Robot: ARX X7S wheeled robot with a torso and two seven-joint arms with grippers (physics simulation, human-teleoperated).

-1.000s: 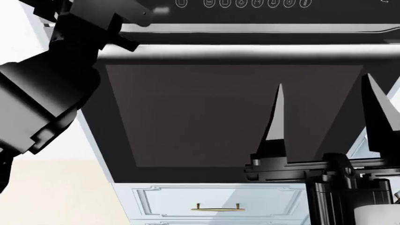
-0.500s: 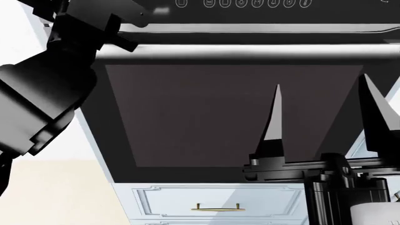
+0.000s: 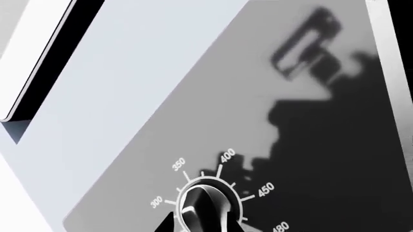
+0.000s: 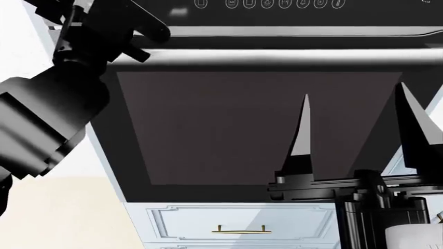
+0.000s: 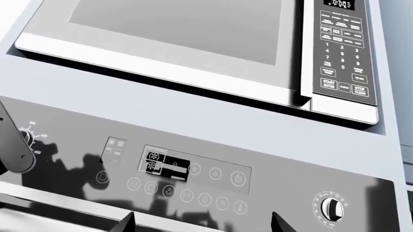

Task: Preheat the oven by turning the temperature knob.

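One left end effector [image 4: 90, 21] shifted slightly downward.

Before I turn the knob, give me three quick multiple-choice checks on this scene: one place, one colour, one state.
1. What is mounted above the grey oven control panel? A. silver keypad microwave; B. sink; C. window.
2. The white drawer has a thin bar handle coloured: A. black; B. gold; C. red.
3. The right gripper is: A. open, empty; B. shut, empty; C. clamping a cloth.

1 A: it sits directly over the panel. 2 B: it shows gold below the oven. 3 A: its fingers stand apart before the dark glass oven door.
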